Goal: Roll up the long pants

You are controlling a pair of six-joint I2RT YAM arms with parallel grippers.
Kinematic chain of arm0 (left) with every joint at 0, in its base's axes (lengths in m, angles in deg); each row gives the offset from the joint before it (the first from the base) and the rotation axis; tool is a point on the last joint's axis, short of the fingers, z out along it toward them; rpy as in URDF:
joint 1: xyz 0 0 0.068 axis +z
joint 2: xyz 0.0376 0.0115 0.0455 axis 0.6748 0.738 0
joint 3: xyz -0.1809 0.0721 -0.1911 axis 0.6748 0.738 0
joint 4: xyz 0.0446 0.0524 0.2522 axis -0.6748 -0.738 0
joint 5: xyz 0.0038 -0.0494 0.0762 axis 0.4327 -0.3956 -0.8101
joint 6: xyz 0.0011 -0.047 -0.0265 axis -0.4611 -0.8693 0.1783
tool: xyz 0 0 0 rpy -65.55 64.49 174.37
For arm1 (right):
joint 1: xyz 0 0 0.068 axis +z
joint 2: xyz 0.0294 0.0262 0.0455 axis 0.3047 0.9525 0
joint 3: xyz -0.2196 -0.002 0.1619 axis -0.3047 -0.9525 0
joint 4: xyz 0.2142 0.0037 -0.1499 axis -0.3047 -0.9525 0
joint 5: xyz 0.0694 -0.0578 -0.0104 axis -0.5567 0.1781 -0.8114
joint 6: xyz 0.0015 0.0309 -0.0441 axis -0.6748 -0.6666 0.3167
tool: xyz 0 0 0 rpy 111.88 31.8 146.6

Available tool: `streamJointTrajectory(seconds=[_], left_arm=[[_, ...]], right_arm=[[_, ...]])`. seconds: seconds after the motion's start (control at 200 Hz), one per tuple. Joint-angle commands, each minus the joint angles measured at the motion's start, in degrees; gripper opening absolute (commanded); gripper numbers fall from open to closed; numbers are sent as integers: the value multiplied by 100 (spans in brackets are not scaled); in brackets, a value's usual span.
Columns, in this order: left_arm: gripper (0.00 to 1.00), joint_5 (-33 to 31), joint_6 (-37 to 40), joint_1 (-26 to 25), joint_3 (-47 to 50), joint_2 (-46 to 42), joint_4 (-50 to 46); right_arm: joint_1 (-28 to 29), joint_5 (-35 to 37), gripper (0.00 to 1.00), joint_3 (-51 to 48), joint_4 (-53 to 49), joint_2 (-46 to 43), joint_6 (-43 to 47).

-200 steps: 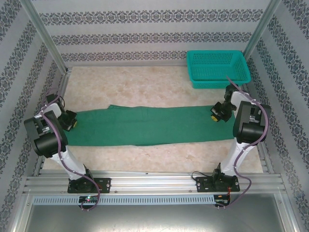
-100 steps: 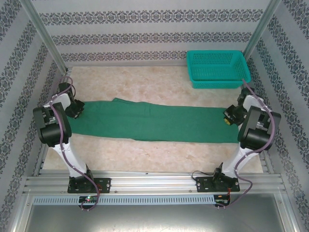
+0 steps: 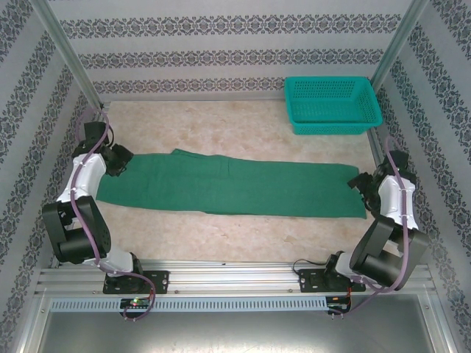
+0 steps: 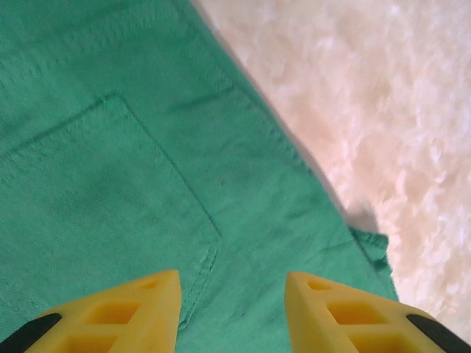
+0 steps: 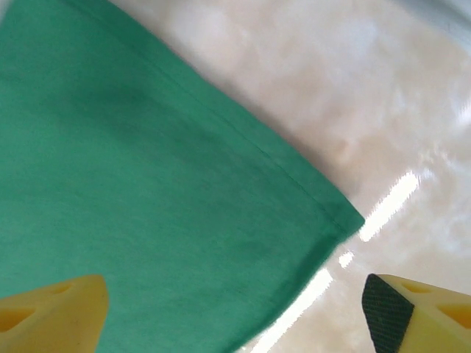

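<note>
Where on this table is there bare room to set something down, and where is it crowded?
Two bare strips of table: one between the pants and the back wall, left of the basket; one between the pants and the near rail. Crowded: both pants ends, where the left gripper and right gripper stand open.

White arms (image 3: 82,175), black joints, purple cables (image 3: 95,220) — yellow, black-tipped tool fingers (image 4: 125,312)

The long pants (image 3: 235,187) are matt green woven cloth with stitched seams. The table (image 3: 221,132) looks glossy and marbled, catching glare. At its far right corner, the basket (image 3: 331,125) is teal plastic mesh.
</note>
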State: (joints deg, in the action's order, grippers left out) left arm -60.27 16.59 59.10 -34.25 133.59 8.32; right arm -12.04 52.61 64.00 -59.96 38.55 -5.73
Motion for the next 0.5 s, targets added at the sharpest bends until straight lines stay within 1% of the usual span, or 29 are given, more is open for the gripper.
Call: streamJointTrajectory(seconds=[0.0,0.12,0.285,0.5], left_arm=[[41,180,145,-165,119,52,-106],[41,68,254,-292,-13,102,-205],[40,-14,298,-399,-112,182,-187],[38,37,357,-462,-343,484,-158]], right_arm=[[-92,-298,91,-182,133,167,109],[-174,-346,91,-366,430,305,64],[-278,-450,91,-366,617,679,-9],[-309,-509,91,-363,832,1088,-69]])
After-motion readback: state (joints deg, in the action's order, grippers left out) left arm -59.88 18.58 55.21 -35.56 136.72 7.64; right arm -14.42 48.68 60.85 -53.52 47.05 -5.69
